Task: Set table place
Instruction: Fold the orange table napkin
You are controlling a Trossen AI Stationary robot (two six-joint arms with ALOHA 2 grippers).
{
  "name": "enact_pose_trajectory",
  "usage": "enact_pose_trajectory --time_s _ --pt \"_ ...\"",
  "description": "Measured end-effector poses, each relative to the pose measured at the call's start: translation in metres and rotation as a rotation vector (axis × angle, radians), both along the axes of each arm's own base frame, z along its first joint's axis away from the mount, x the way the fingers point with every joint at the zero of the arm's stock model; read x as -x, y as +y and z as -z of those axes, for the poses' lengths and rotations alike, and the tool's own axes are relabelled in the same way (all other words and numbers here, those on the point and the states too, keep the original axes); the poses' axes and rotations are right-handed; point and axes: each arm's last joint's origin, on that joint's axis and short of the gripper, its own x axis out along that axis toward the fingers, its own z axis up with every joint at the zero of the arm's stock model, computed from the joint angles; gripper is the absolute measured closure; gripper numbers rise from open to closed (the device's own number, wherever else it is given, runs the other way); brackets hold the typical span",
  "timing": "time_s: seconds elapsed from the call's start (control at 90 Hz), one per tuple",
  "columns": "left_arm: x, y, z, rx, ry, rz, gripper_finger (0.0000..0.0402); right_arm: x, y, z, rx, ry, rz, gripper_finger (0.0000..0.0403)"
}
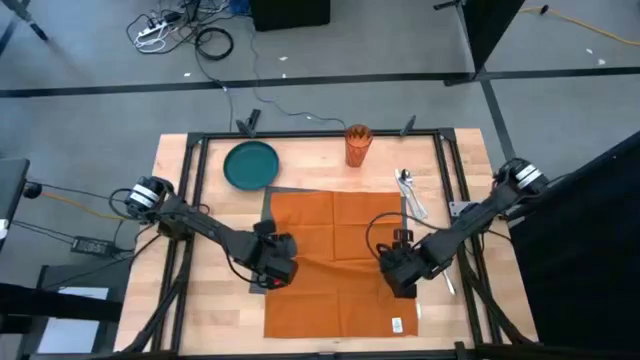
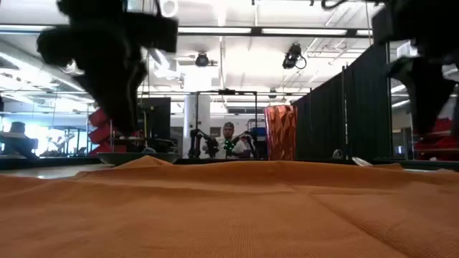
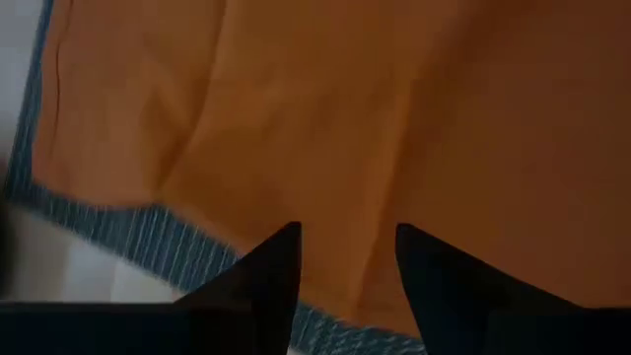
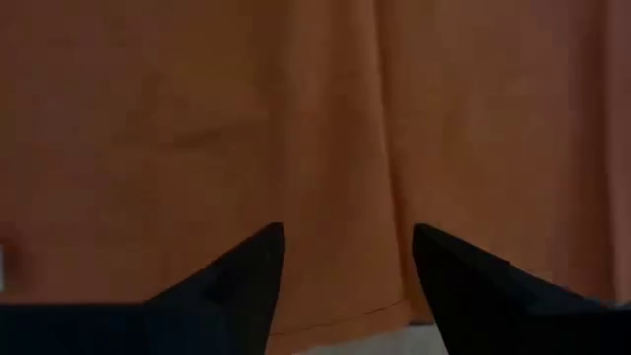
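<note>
The dark placemat [image 1: 272, 192] lies almost wholly under the orange napkin [image 1: 335, 260], between the two pincers. The left pincer [image 3: 345, 261] and right pincer [image 4: 347, 266] hover parted and empty over opposite napkin edges. Likely next: pinching those edges.
</note>
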Motion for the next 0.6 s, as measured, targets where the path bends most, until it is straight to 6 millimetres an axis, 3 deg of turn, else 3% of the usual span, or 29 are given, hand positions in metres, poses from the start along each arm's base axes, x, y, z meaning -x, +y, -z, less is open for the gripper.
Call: enact_pose_trajectory --time_s 0.144,0.3,0.6 --pt "-0.009 0.001 0.008 0.102 -0.068 0.06 0.0249 -0.004 -0.012 -0.007 0.007 -0.026 0.002 0.0163" --pt "-0.008 0.003 0.021 0.179 -0.069 0.099 0.0243 -0.013 -0.02 0.003 0.013 0.042 -0.029 0.0145" --pt "0.001 0.005 0.024 0.115 0.024 0.139 0.0243 -0.016 -0.025 0.017 0.017 0.136 -0.061 0.0156"
